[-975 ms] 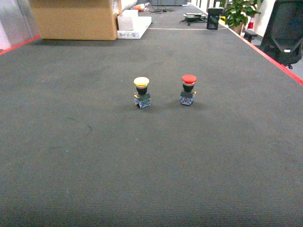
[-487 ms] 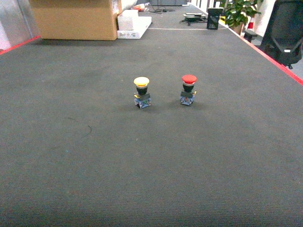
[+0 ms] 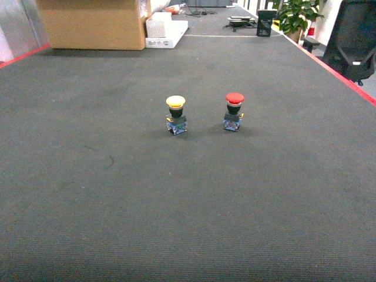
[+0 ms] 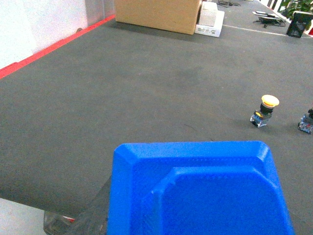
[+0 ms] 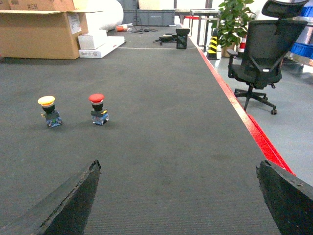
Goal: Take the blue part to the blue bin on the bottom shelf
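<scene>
1. the right gripper (image 5: 181, 205) is spread wide apart and empty above the dark mat (image 3: 188, 194).
2. a blue plastic piece (image 4: 198, 191) fills the lower middle of the left wrist view; the left gripper's state cannot be told.
3. the yellow button (image 3: 175, 114) and red button (image 3: 234, 111) stand side by side, apart, mid-mat.
4. no view shows the blue bin.

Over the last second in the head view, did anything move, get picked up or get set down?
Nothing visibly changed. The yellow-capped push-button and the red-capped push-button stand upright where they were on the dark mat, the cardboard box is unmoved, and no hand enters that view.
</scene>
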Motion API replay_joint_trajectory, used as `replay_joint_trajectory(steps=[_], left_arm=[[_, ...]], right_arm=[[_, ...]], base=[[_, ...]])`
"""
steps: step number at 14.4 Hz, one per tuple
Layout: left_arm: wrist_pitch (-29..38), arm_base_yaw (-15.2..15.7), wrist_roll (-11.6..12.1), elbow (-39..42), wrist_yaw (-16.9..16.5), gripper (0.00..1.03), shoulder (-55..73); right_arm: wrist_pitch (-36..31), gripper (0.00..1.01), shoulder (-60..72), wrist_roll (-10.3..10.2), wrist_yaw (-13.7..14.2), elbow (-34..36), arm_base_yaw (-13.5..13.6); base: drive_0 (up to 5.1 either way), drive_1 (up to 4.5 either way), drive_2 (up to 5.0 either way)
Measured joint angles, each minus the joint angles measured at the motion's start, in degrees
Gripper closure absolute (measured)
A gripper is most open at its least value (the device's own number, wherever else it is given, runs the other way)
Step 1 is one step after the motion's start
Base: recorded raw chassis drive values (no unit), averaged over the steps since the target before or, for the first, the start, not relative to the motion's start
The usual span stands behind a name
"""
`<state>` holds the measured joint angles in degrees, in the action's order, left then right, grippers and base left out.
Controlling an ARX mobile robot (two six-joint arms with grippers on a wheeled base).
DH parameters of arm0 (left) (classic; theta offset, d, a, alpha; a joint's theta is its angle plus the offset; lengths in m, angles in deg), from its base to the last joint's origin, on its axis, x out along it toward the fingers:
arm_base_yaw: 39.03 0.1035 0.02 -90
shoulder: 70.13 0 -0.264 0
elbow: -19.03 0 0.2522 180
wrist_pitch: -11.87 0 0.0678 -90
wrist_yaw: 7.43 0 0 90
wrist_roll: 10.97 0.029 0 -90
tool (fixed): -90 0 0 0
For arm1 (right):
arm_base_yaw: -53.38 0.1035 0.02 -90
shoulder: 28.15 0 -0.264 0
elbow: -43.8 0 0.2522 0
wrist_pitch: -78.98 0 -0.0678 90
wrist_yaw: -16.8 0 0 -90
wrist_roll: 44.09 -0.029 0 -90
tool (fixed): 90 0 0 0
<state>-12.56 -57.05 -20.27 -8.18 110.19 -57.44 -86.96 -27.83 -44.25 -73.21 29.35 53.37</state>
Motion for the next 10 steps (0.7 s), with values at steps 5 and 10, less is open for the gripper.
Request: replay_joint_trajectory(steps=[5,10], left_arm=[[0.0,0.0,0.0,0.0,0.0,0.60,0.0],[0.0,0.0,0.0,0.0,0.0,0.60,0.0]], right_arm=[[0.0,0.03,0.0,0.0,0.0,0.0,0.0],[0.0,0.03,0.0,0.0,0.0,0.0,0.0]], base=[[0.0,0.00,0.0],[0.0,-0.82,0.9]])
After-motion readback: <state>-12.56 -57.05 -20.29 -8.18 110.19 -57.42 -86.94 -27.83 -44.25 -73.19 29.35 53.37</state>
